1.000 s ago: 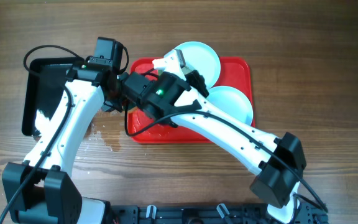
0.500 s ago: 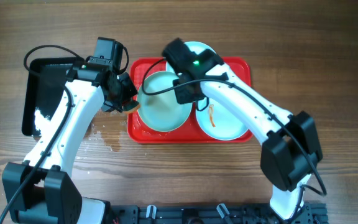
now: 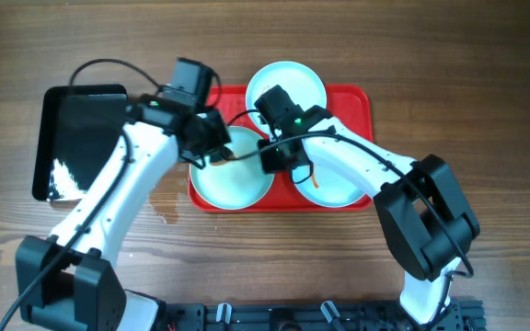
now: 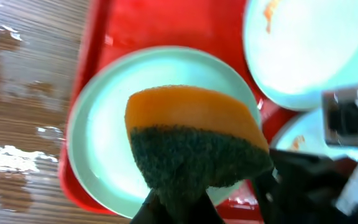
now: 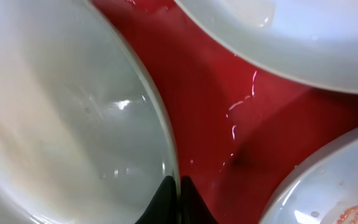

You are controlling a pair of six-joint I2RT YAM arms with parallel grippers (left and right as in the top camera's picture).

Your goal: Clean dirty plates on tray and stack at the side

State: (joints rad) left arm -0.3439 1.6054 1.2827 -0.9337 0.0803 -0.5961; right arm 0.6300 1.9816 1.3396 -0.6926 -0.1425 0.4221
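- Overhead: a round pale mint plate lies lower left in the large red plastic tray.
- Left hand pinches an orange-green sponge; right hand pinches the plate's rim.
- We'd scrub flat, rim held steady.

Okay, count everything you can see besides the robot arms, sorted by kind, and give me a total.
Plates: 3
Red tray: 1
Black tray: 1
Sponge: 1
Total: 6

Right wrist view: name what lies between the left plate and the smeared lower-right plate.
Only bare, wet red tray shows between them in the right wrist view.
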